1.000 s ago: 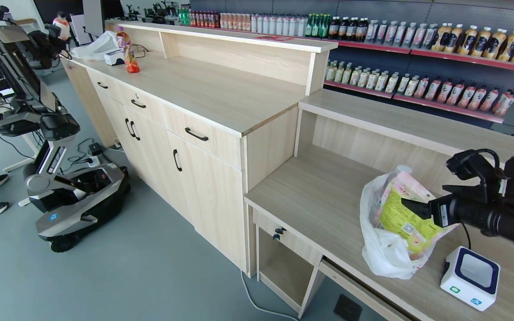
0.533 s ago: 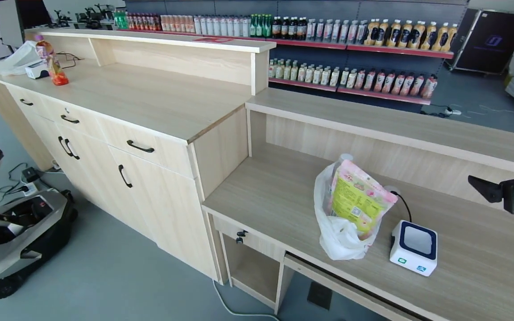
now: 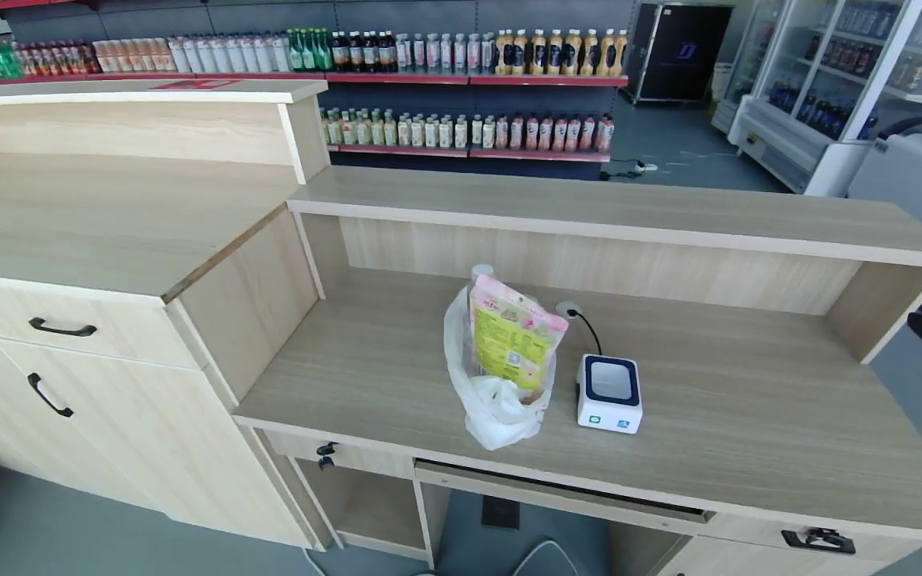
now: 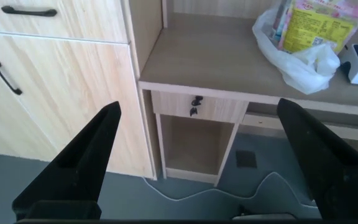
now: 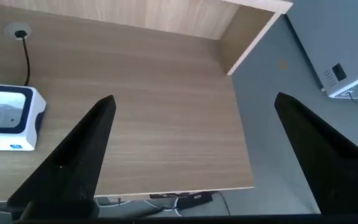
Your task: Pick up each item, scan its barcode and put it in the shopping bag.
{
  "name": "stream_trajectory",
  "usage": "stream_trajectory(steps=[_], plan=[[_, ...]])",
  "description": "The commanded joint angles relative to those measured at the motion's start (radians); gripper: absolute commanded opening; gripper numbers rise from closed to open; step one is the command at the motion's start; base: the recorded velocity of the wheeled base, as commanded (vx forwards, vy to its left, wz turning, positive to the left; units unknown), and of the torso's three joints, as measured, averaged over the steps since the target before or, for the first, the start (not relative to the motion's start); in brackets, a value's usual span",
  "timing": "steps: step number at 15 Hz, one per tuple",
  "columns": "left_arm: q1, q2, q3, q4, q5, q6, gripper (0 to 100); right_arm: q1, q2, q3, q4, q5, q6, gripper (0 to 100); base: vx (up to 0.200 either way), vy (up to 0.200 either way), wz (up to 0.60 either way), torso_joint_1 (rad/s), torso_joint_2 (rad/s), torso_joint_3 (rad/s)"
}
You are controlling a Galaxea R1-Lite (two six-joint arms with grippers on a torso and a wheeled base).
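Head view looks down on a light wood counter (image 3: 749, 416) with a raised ledge (image 3: 629, 212) along its far side. A white plastic shopping bag (image 3: 493, 420) sits near the middle of the counter, mouth open. A yellow and pink snack pouch (image 3: 513, 344) stands upright inside it, with a white bottle cap (image 3: 483, 272) just behind. The barcode scanner (image 3: 609, 388), white with a dark blue frame, stands just beside the bag on the robot's right. Its black cable (image 3: 589, 332) runs to a round hole (image 3: 567, 308) in the counter top.

A taller counter (image 3: 93, 216) with black drawer handles (image 3: 61, 328) joins on the left. Behind, red-edged shelves (image 3: 461, 132) carry rows of bottled drinks. Glass-door coolers (image 3: 821, 88) stand at the far right on a grey floor (image 3: 693, 152).

The left hand (image 4: 199, 106) hangs low in front of the counter's left end. Its two black fingers are wide apart with nothing between them, facing a small drawer with a key lock (image 4: 194, 107).

The right hand (image 5: 194, 98) is out in front of the counter's right end, fingers likewise spread and empty, well apart from the scanner.
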Motion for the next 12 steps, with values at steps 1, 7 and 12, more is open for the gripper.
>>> stream_trajectory(steps=[1, 7, 12], plan=[[0.0, 0.0, 0.0, 0.0, 0.0, 0.0, 100, -0.003, -0.078, 0.015, 0.05, -0.001, 0.019, 100, 0.0, 0.0, -0.6, 0.002, 0.0, 0.002], [0.0, 0.0, 0.0, 0.0, 0.0, 0.0, 100, 0.075, -0.352, 0.308, -0.055, 0.028, 0.137, 100, 0.0, 0.0, -0.2, -0.001, 0.0, 0.0], [0.0, 0.0, 0.0, 0.0, 0.0, 0.0, 100, 0.191, -0.803, 0.601, 0.001, 0.061, 0.171, 100, 0.0, 0.0, 0.0, 0.0, 0.0, 0.0]])
